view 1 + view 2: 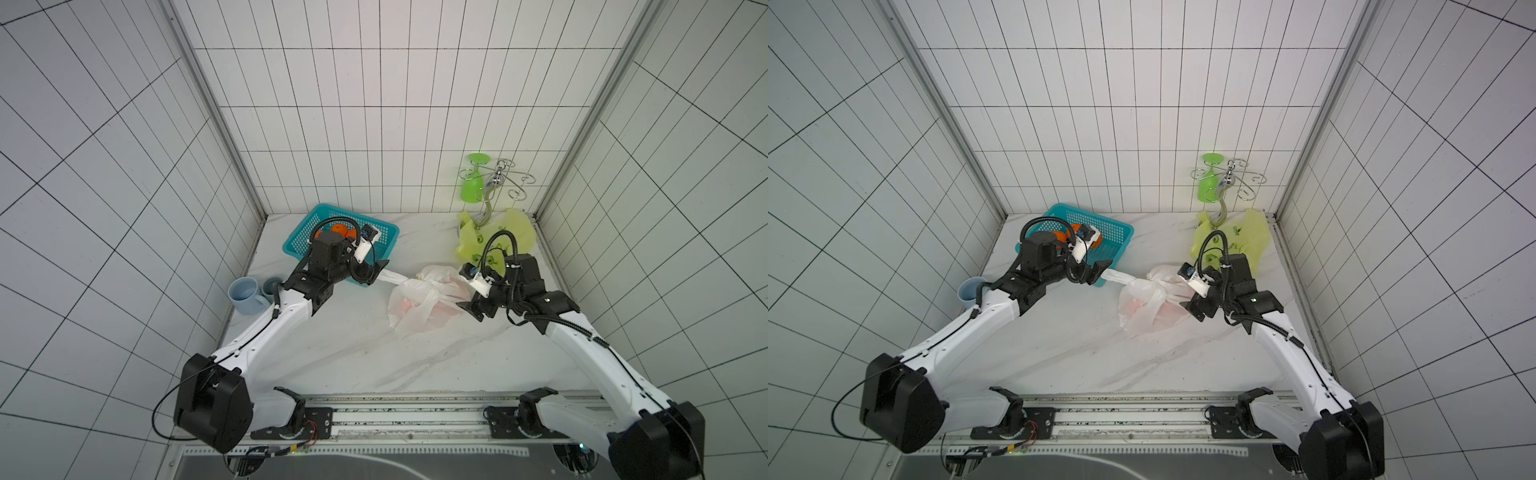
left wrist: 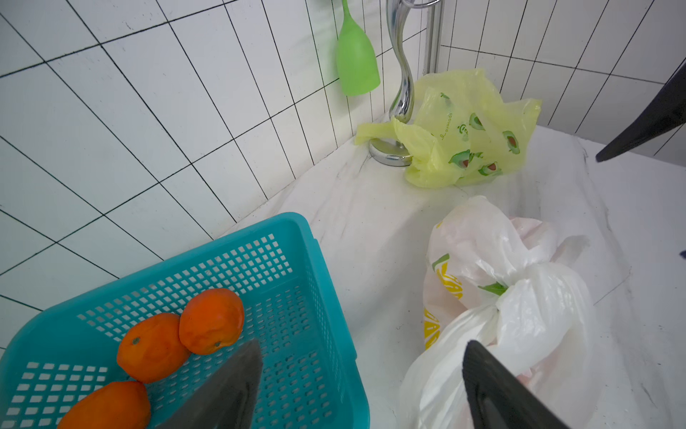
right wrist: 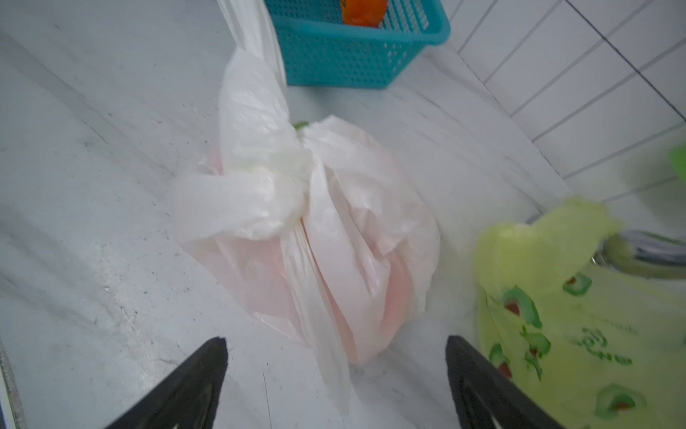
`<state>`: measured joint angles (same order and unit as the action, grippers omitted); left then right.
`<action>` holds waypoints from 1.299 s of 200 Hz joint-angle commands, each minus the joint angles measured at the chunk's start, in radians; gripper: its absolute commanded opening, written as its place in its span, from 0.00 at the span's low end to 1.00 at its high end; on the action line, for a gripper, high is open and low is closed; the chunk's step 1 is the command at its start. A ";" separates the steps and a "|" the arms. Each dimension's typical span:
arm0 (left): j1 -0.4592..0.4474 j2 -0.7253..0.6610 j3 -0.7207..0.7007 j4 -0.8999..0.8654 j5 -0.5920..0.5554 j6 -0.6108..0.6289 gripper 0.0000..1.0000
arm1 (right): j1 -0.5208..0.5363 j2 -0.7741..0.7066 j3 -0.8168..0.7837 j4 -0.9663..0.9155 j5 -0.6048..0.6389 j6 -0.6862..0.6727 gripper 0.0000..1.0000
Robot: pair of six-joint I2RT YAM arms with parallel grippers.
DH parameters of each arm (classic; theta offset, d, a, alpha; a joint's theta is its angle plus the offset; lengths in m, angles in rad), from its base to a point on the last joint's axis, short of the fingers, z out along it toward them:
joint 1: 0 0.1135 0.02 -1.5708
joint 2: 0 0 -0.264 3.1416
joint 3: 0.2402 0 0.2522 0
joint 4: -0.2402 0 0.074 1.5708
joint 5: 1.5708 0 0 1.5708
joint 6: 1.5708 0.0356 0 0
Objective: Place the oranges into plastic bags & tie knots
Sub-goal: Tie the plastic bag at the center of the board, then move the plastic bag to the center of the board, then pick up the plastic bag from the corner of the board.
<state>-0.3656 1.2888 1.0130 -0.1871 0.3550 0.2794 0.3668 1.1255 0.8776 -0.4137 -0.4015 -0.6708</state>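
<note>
The white plastic bag [image 1: 424, 303] with lemon prints lies mid-table, and faint orange shapes show through its skin. Its handles are tied in a knot [image 3: 274, 185]. One handle tail stretches toward my left gripper [image 2: 363, 343], which is open beside the basket with the tail against one finger. My right gripper [image 3: 336, 340] is open just short of the bag, with only a loose strip of plastic below it. Three oranges [image 2: 211, 321] lie in the teal basket [image 2: 315, 260]. The yellow-green bag [image 1: 498, 237] lies crumpled at the back right.
A chrome rack [image 1: 494, 183] with a hanging green goblet [image 1: 473, 183] stands in the back right corner, its base under the yellow-green bag. Two blue mugs [image 1: 247, 295] sit at the left wall. Tiled walls close in three sides.
</note>
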 commanded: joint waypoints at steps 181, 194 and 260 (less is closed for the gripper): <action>0.268 -0.063 -0.096 -0.032 0.001 -0.112 0.86 | -0.071 0.493 0.478 0.389 0.262 0.172 0.96; 0.269 -0.063 -0.102 -0.021 0.023 -0.112 0.86 | -0.117 0.393 0.367 0.363 0.257 0.147 0.97; 0.266 -0.054 -0.103 -0.034 0.106 -0.110 0.86 | -0.502 0.412 0.165 0.443 0.242 0.411 0.88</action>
<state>-0.0990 1.2377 0.9146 -0.2394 0.4164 0.1719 -0.0444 1.5047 1.1690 0.0090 -0.1242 -0.4168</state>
